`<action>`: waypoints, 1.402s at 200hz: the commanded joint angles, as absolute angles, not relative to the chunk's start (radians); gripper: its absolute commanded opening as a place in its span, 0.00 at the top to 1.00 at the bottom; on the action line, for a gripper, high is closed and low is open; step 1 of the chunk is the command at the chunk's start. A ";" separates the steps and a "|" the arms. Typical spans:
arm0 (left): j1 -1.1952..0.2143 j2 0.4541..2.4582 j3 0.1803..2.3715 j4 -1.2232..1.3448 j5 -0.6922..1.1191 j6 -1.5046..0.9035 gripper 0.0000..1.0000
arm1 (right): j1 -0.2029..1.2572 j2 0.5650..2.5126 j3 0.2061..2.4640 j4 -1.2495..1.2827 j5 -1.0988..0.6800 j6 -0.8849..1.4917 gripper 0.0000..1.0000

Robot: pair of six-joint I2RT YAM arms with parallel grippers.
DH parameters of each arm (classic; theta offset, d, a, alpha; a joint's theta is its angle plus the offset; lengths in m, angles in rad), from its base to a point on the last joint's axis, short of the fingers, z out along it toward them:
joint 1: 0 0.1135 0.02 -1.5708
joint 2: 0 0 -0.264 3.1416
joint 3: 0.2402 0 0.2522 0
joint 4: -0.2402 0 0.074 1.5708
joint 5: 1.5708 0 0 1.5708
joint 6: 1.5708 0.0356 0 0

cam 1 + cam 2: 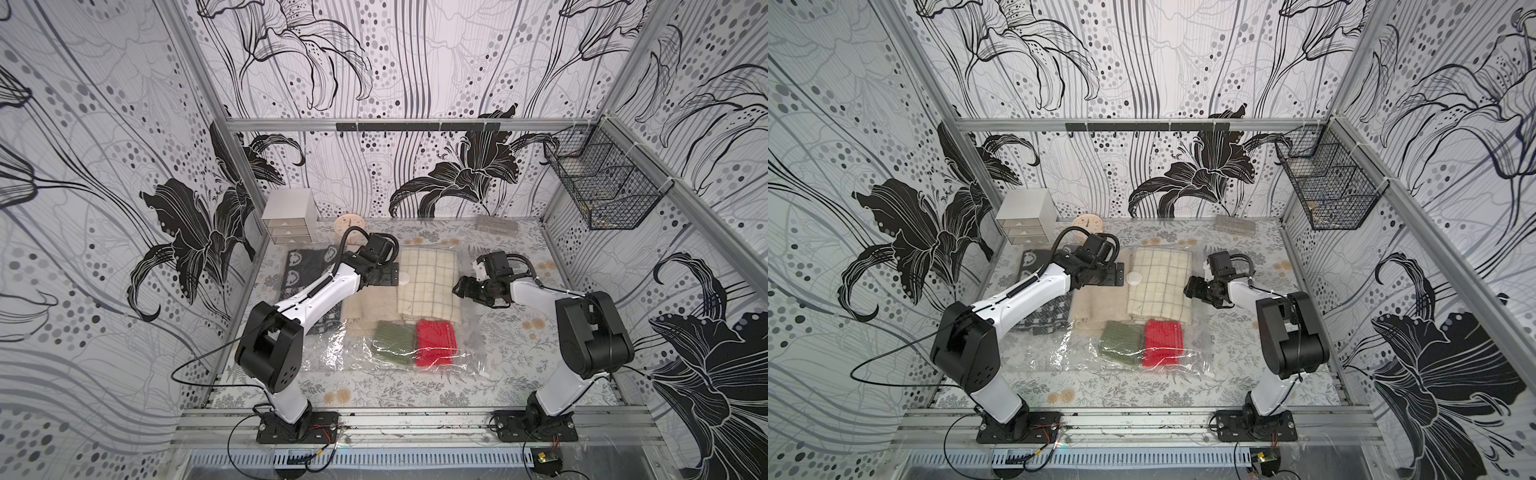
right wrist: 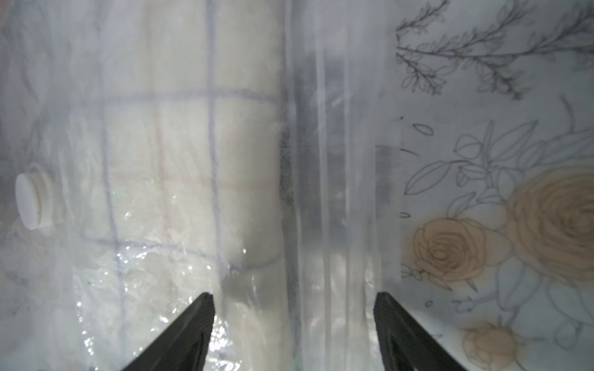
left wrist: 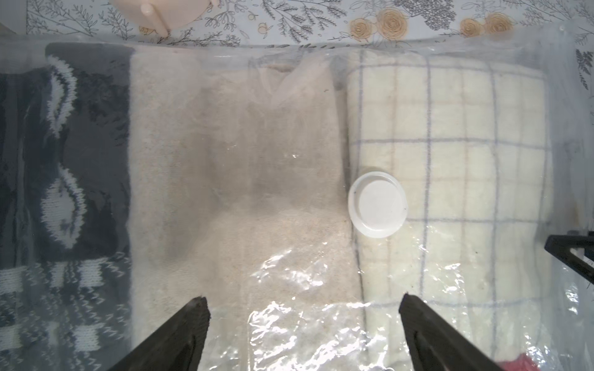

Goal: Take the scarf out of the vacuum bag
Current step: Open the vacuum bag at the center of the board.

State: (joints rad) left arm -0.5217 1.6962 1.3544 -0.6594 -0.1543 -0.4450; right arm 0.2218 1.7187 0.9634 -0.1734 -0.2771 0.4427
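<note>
The vacuum bag (image 1: pixel 332 353) (image 1: pixel 1054 353) lies flat on the table in both top views, clear and crinkly. Its round white valve disc (image 1: pixel 404 277) (image 3: pixel 377 204) (image 2: pixel 32 200) sits on top, and its small white zip slider (image 1: pixel 484 373) is at the near right corner. Inside are folded textiles: dark patterned knit (image 1: pixel 303 266), beige (image 3: pixel 241 160), cream checked (image 1: pixel 428 282), green (image 1: pixel 392 338) and red (image 1: pixel 436 340). I cannot tell which is the scarf. My left gripper (image 1: pixel 385 276) (image 3: pixel 303 302) hovers open just left of the valve. My right gripper (image 1: pixel 463 286) (image 2: pixel 294 298) is open over the bag's right edge strip.
A small white drawer unit (image 1: pixel 286 216), a round pinkish clock (image 1: pixel 348 224) and a flat grey box (image 1: pixel 496 224) stand along the back wall. A black wire basket (image 1: pixel 602 187) hangs on the right wall. Flowered table cover (image 1: pixel 519 332) shows right of the bag.
</note>
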 commanded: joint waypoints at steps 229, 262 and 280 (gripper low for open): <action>-0.935 1.885 1.465 -0.400 -0.159 -0.492 0.06 | 0.224 1.635 1.143 -0.427 -0.335 0.416 0.82; -0.940 1.908 1.487 -0.385 -0.127 -0.498 0.07 | 0.233 1.647 1.144 -0.434 -0.333 0.416 0.84; -0.941 1.913 1.488 -0.372 -0.109 -0.501 0.07 | 0.249 1.664 1.162 -0.450 -0.321 0.413 0.86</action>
